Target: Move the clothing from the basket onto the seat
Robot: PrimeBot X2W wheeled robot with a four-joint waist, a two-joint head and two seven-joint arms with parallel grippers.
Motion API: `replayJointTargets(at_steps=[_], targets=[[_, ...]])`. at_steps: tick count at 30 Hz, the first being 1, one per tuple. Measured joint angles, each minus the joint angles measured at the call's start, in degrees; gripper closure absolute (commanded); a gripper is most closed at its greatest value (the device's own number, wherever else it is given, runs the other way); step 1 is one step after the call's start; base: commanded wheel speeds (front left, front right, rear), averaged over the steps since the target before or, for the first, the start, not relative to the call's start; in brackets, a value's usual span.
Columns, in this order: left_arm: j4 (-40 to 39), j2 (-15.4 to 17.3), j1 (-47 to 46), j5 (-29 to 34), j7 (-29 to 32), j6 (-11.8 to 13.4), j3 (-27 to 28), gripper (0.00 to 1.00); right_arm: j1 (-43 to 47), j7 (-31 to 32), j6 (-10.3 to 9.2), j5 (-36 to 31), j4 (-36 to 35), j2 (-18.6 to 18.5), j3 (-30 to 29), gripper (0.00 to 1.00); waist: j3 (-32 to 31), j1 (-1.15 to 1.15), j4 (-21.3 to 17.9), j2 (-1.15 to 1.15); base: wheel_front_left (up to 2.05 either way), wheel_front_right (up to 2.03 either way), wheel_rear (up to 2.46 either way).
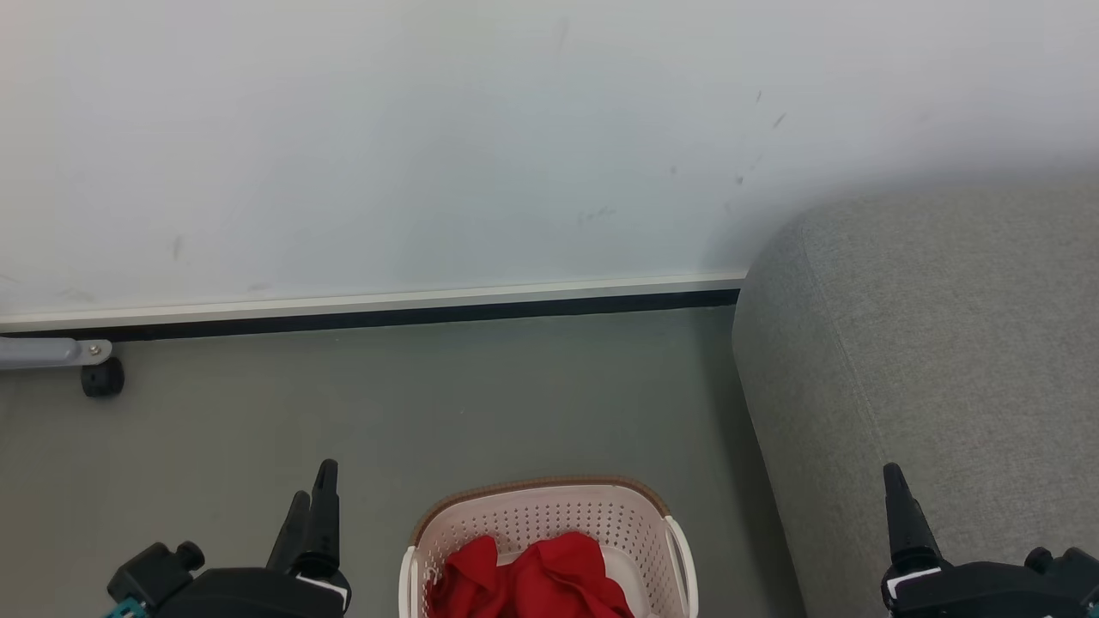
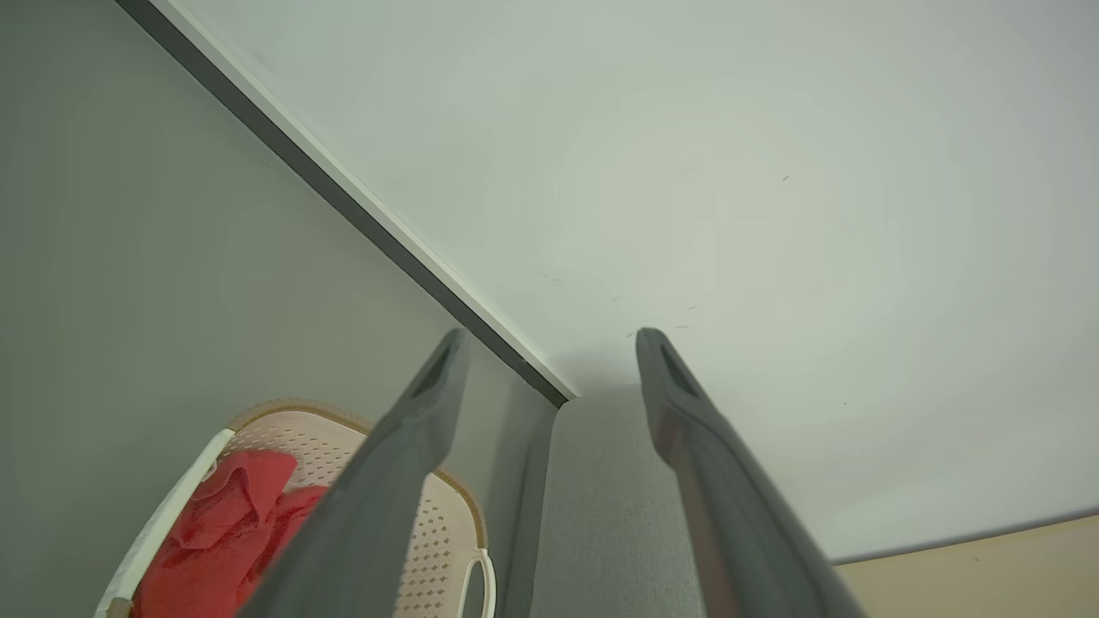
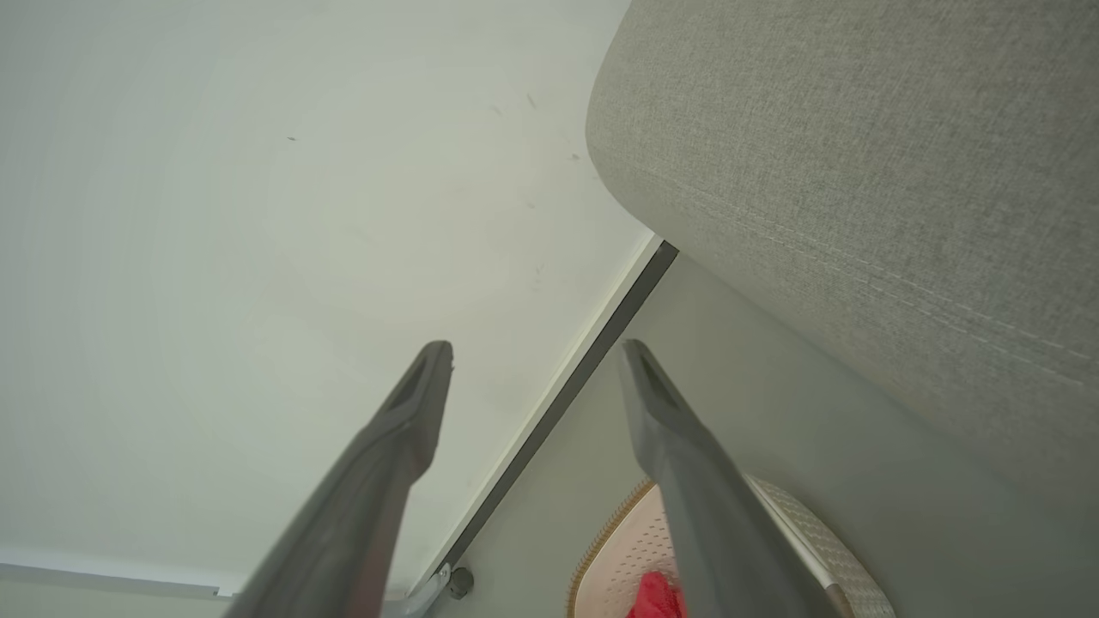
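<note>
In the head view, the basket (image 1: 541, 486) stands on the grey floor (image 1: 429, 403), well short of the floor's far edge along the wall (image 1: 429, 129), and just beside the seat (image 1: 944, 343) that rises at the floor's right side. The clothing (image 1: 532, 579) lies crumpled inside the basket, red against the perforated wall. The left gripper (image 1: 313, 485) hangs above the floor to the basket's left and the right gripper (image 1: 897, 498) above the seat's front; both are empty. In the left wrist view, the left gripper's (image 2: 549, 343) fingers (image 2: 429, 403) stand wide apart with nothing between them, the basket and clothing lower left, beside the seat's rounded end. In the right wrist view, the right gripper (image 3: 532, 352) is likewise spread and bare, with the seat's stitched seam at the upper right and the basket's braided rim below.
</note>
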Motion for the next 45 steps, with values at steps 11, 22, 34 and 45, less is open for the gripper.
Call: replayJointTargets(at_steps=[11,22,34,45], targets=[[-0.64,1.52,0.00,11.45,-2.05,1.76,-2.92,0.00,0.00,-2.05,-1.40,-10.03,-0.67,-1.34,3.42,0.00,0.07,0.00,-0.07,0.00,0.00,0.00,0.00],[-1.72,3.02,0.07,23.68,-4.59,3.48,-4.54,0.00,0.01,-4.57,-3.07,-20.03,-1.40,-2.01,6.05,0.00,0.17,0.00,-0.20,0.00,0.00,0.00,0.00],[-2.58,3.22,1.27,34.14,-7.12,5.44,-5.25,0.00,0.01,-7.06,-4.54,-29.42,-1.89,-2.91,8.42,0.00,0.26,0.00,-0.26,0.00,0.00,0.00,0.00],[-3.02,3.35,2.39,42.67,-9.44,6.94,-6.12,0.00,0.02,-9.31,-5.89,-38.24,-2.34,-3.41,10.50,0.00,0.35,0.00,-0.27,0.00,0.00,0.00,0.00]])
